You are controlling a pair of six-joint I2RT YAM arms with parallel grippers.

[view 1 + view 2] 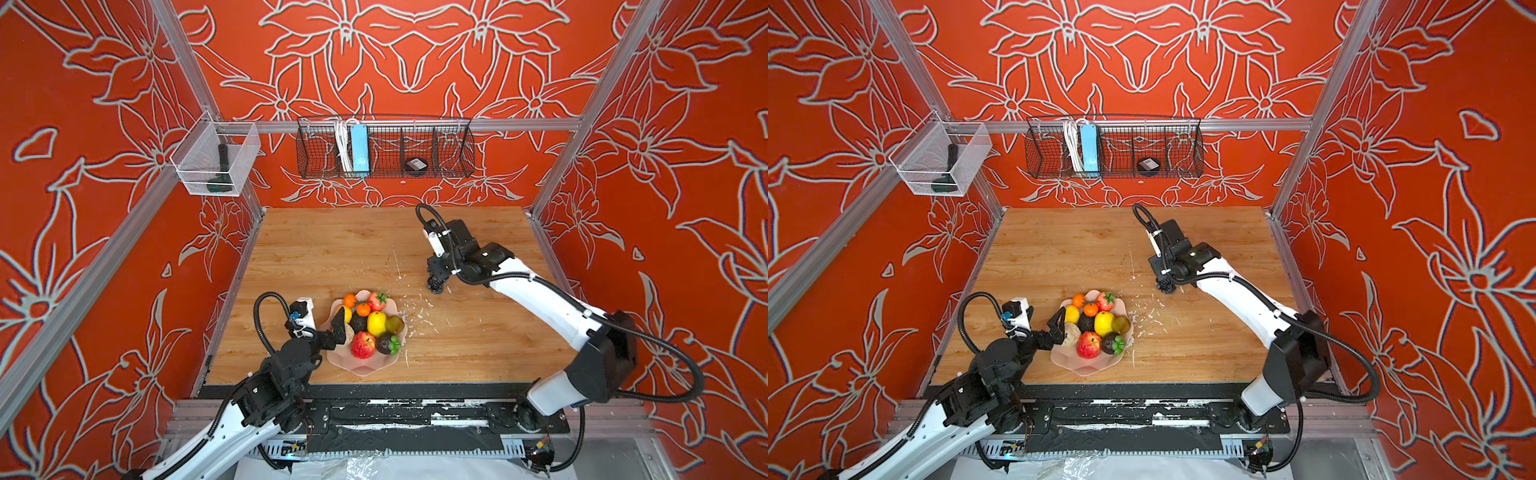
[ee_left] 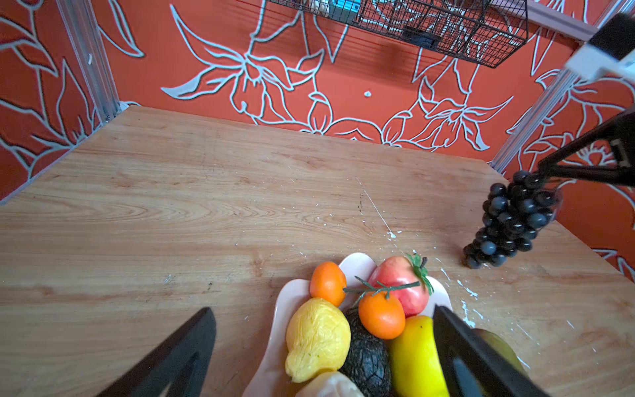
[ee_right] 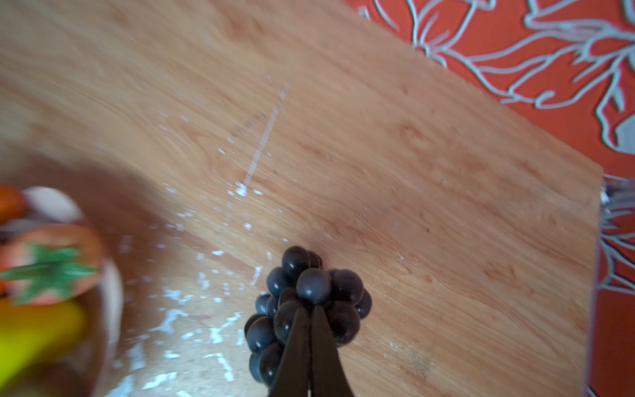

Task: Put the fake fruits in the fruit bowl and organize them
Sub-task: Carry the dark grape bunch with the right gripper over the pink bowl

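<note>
The pale pink fruit bowl [image 1: 362, 370] [image 1: 1084, 369] [image 2: 292, 299] sits near the table's front, left of centre. It holds fake fruits: two oranges [image 1: 363, 309], a tomato [image 1: 377, 301], two lemons [image 2: 318, 338], an avocado [image 2: 366, 357], an apple [image 1: 363, 345], a mangosteen [image 1: 385, 345] and a beige one [image 1: 1070, 333]. My left gripper [image 1: 337, 330] [image 2: 323, 319] stands open over the bowl's left side, holding nothing. My right gripper [image 1: 437, 282] [image 3: 309, 311] is shut on the top of the dark grape bunch [image 2: 508, 220] [image 3: 312, 285]. The bunch hangs right of the bowl with its lower end at the tabletop.
White flecks [image 1: 417, 313] are scattered on the wood right of the bowl. A black wire basket [image 1: 384, 147] hangs on the back wall, and a clear mesh box [image 1: 216, 160] hangs on the left rail. Aluminium frame posts [image 1: 552, 183] edge the table.
</note>
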